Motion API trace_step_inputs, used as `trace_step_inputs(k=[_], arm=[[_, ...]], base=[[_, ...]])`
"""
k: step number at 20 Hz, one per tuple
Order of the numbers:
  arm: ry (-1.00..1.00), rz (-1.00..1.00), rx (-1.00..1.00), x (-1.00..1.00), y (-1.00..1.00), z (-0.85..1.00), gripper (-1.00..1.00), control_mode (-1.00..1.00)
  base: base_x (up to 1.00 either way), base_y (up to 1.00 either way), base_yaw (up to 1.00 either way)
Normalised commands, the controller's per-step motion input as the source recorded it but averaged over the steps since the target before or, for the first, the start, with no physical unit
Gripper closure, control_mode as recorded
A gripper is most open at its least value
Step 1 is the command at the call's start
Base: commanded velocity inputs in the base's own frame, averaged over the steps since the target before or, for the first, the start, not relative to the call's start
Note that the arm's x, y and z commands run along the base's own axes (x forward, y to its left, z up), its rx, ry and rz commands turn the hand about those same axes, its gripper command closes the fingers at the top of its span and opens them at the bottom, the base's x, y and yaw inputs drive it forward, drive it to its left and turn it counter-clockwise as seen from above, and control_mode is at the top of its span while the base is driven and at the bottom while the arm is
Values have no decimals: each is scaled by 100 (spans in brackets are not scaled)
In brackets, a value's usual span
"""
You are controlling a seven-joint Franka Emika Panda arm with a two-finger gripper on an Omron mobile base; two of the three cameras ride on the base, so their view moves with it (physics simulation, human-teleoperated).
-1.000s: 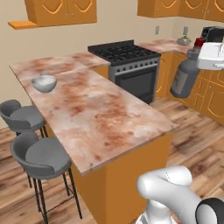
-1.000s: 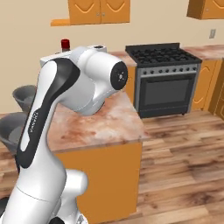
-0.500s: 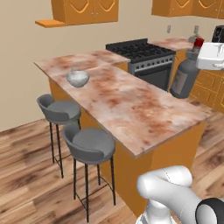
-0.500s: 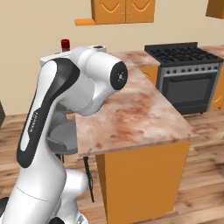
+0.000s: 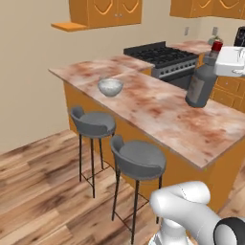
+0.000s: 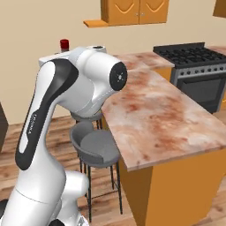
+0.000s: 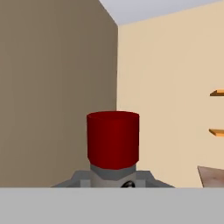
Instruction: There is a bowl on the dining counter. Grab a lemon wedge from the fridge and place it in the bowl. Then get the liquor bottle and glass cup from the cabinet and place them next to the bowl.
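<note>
The whole scene has shifted since the earlier frames: the base has driven round the desk (image 5: 158, 112), so the stools (image 5: 139, 160) now stand in the foreground and the bowl (image 5: 110, 86) sits closer to the middle of the left base view. That is the cameras moving, not the things. The bottle (image 5: 201, 82) keeps its place against the arm, hanging upright above the desk's edge on the stove side, well apart from the bowl near the stool-side edge toward the wall end. The end effector (image 5: 229, 64) is closed on the bottle near its neck; the red cap (image 7: 113, 139) rises in the hand view.

The risk, as I judge it, is the tall bottle swinging or slipping in a narrow neck grip while the base turns, or clipping the desk's edge when lowered. Set down too close, it could knock the bowl.
</note>
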Motion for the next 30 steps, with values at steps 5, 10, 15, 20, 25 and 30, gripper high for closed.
trace_step_inputs(k=[5,10,15,20,25,30], arm=[[0,0,0,0,0,0,100,100],[0,0,0,0,0,0,100,100],[0,0,0,0,0,0,100,100],[0,0,0,0,0,0,100,100],[0,0,0,0,0,0,100,100],[0,0,0,0,0,0,100,100]], base=[[44,100,-26],[49,100,-27],[49,91,-41],[34,73,-50],[32,71,-51],[33,74,-50]])
